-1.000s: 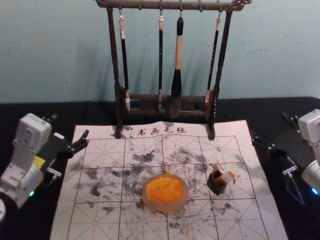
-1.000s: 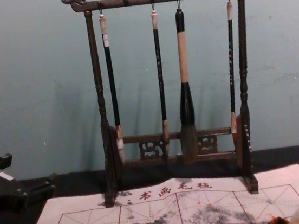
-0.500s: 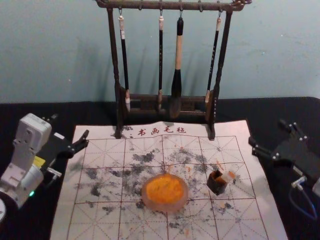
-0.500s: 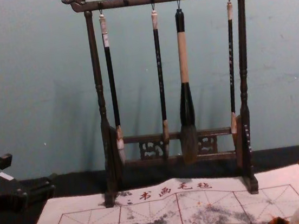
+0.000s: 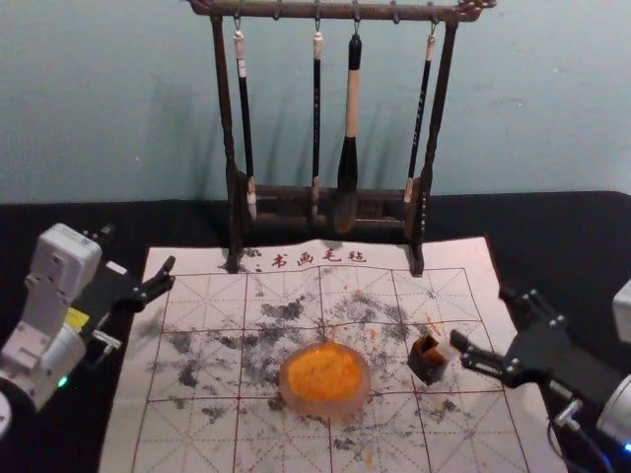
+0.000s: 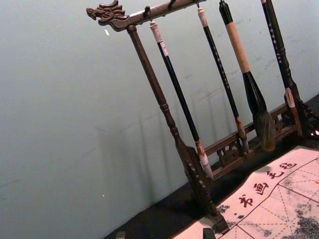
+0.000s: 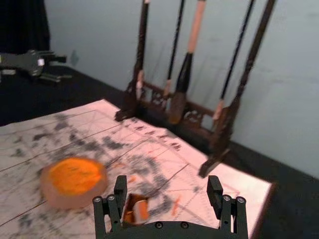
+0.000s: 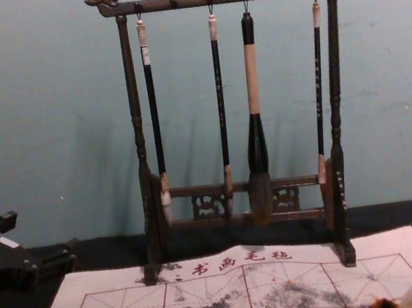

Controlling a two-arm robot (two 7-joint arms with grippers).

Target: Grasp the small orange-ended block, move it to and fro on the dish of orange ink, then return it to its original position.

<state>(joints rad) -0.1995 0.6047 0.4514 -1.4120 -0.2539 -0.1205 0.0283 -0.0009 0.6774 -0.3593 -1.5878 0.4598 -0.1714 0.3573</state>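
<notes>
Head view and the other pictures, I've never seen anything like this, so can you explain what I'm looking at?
This is a two-armed robot. One picture looks down from its head, one forward from its chest, and one from each wrist.

A patterned sheet covers part of the dark table. On it sit a round dish of orange ink and a small dark holder, with an orange-ended block leaning in it. Behind, four brushes hang from a wooden stand.

The grippers are its pinching hands. The left gripper is out over the left edge of the sheet, open; the right gripper is open close to the block. Neither holds anything.
</notes>
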